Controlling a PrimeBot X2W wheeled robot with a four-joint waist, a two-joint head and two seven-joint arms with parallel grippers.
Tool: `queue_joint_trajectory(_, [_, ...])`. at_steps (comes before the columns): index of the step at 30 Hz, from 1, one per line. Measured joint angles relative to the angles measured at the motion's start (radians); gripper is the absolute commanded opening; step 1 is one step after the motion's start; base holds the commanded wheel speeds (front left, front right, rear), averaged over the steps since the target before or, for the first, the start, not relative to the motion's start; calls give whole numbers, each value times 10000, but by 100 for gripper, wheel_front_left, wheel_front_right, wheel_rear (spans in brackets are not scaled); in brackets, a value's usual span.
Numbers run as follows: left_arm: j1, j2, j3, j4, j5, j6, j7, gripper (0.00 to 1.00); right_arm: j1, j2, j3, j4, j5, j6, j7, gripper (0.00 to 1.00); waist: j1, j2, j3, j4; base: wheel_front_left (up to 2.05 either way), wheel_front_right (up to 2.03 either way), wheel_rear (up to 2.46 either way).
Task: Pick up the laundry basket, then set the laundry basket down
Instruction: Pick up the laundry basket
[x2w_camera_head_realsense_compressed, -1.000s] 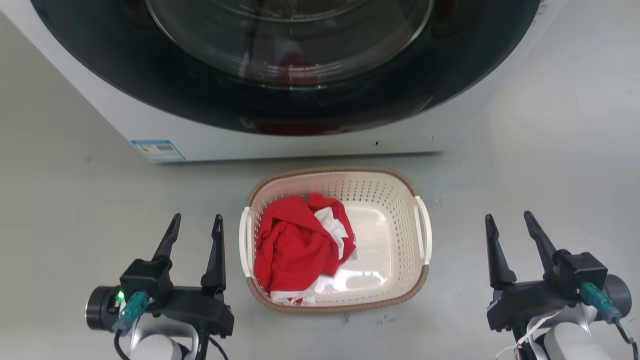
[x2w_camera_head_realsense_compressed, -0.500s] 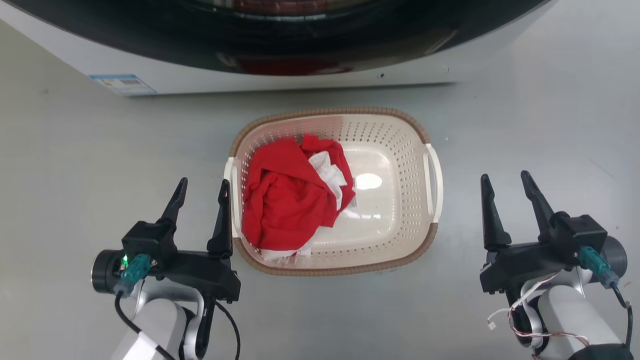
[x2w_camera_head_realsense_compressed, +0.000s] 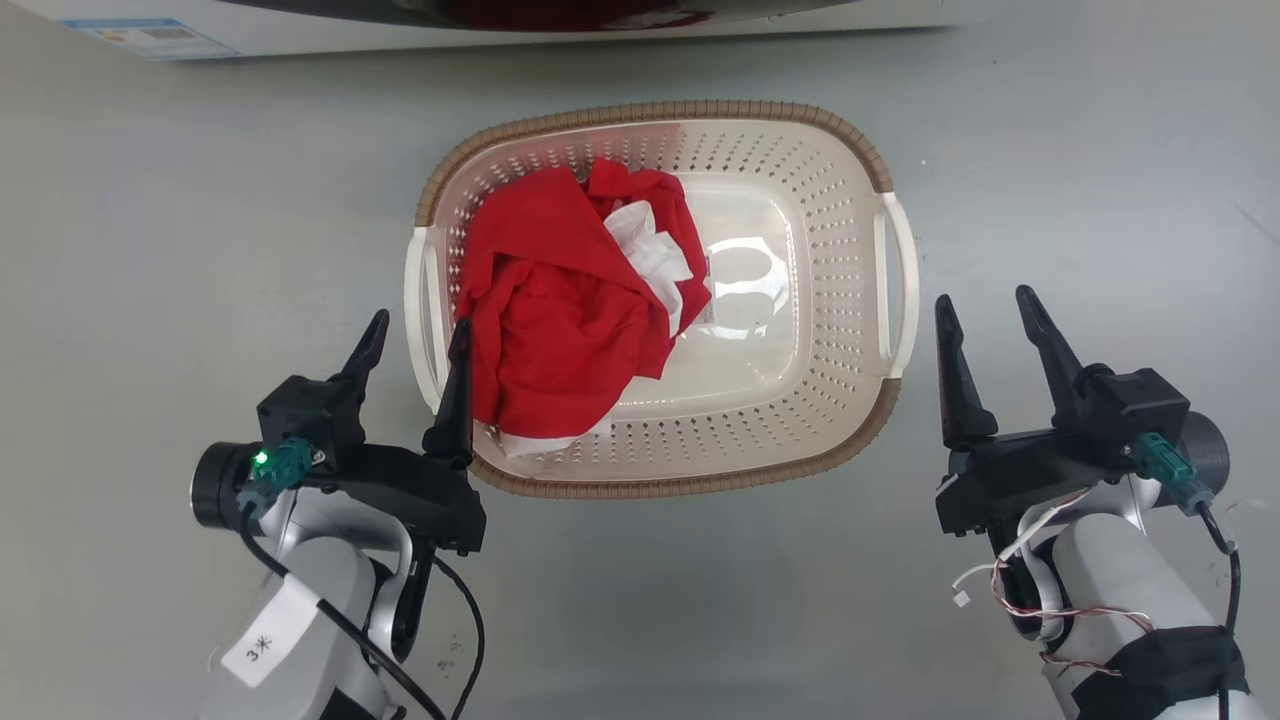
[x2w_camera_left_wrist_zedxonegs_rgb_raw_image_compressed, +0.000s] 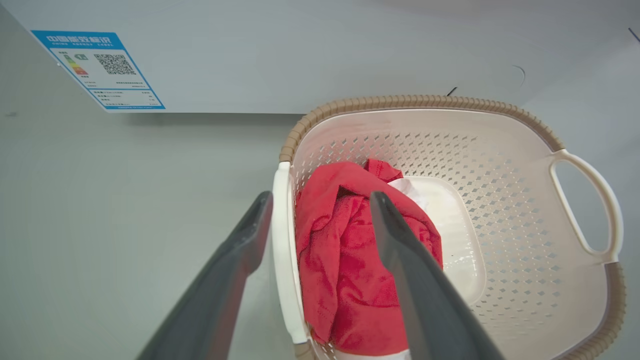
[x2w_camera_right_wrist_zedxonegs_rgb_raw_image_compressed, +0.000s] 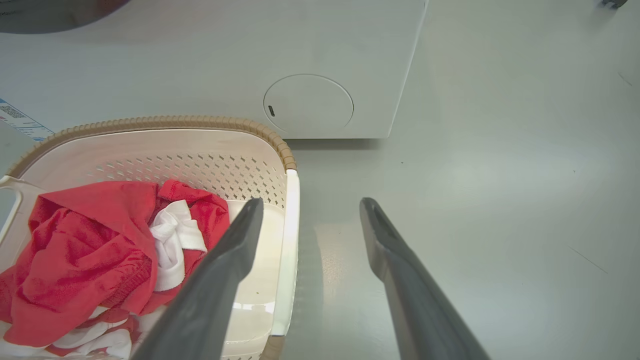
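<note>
A bare grey floor (x2w_camera_head_realsense_compressed: 150, 250) runs up to the white foot of a washer (x2w_camera_left_wrist_zedxonegs_rgb_raw_image_compressed: 325, 50). The washer now sits at the very top of the head view, because the camera has tipped down, not because the machine moved.

The left gripper (x2w_camera_head_realsense_compressed: 421, 320) is spread and holds nothing. A second ago both its fingers stood clear to the left of the basket (x2w_camera_head_realsense_compressed: 660, 108). Now they straddle the left handle (x2w_camera_head_realsense_compressed: 415, 300), one finger outside it and the other over the red cloth (x2w_camera_head_realsense_compressed: 560, 320) inside. The left wrist view confirms the white bar lies between them.

The right gripper (x2w_camera_head_realsense_compressed: 981, 296) is also spread and empty. It has closed in from well apart to just beside the right handle (x2w_camera_head_realsense_compressed: 905, 280). In the head view both its fingers are still outside that handle. The right wrist view suggests the bar is lining up between them, but how high it sits above the bar I cannot tell.

The basket stands on the floor in front of the washer, between the two arms and not yet lifted. By my judgement the reach is nearly done. The left side looks ready to close, while the right needs a little more inward travel before both can pinch and lift evenly.
</note>
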Motion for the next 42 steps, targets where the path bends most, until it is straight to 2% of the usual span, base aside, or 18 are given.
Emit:
queue_joint_trajectory(16, [-1402, -105, 226, 2004, -313, -453, 351, 100, -1431, 656, 320, 1722, -23, 249, 0, 100, -1, 0, 992, -162, 0, 0, 0])
queue_joint_trajectory(40, [-3717, -297, 326, 4913, -719, -1057, 1181, 100, -3896, 949, 888, 4615, 27, 665, 639, 100, -1, -2, 1348, -96, 0, 0, 0])
queue_joint_trajectory(41, [-3772, -303, 318, 5010, -719, -1064, 1204, 25, -3931, 951, 903, 4686, 29, 685, 640, 98, -1, -2, 1351, -90, 0, 0, 0])
queue_joint_trajectory(42, [-3816, -303, 314, 5081, -723, -1162, 1218, 0, -3963, 957, 903, 4767, 58, 708, 642, 0, -1, -2, 1353, -84, 0, 0, 0])
